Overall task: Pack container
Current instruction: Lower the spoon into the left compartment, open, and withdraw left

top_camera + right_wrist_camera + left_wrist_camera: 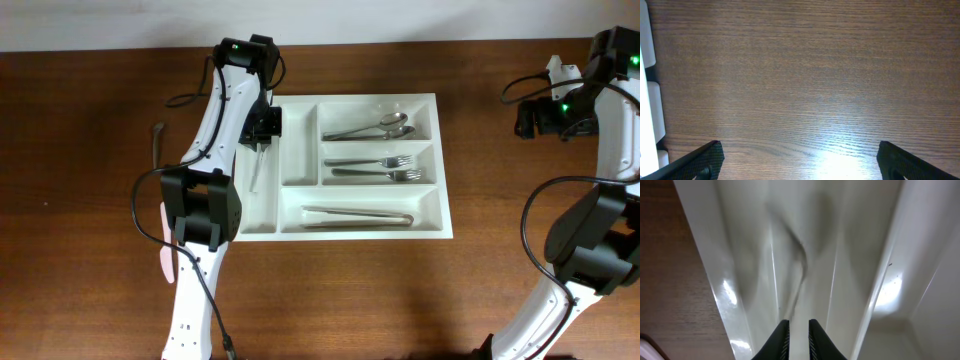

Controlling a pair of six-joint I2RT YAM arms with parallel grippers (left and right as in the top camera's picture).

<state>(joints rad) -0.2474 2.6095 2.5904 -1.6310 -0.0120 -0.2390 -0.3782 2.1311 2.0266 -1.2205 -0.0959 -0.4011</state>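
Note:
The container [299, 148] is a white tray with several compartments, lying mid-table. My left gripper [262, 140] hangs over its leftmost narrow compartment. A slim silver utensil [258, 172] lies lengthwise there, just in front of the fingers. In the left wrist view that utensil [800, 265] is a blurred streak on the white floor of the container [705, 255]. My left gripper [798, 322] has its jaws a little apart with nothing between them. My right gripper [799, 150] stands wide open over bare wood, right of the container; in the overhead view the right gripper [530, 118] holds nothing.
Spoons [370, 128], forks [375, 167] and tongs [357, 216] fill the three crosswise compartments. A dark utensil [157, 145] lies on the table left of the left arm. A pink item [165, 245] shows partly under that arm. The tray's white edge [647, 100] borders the right wrist view.

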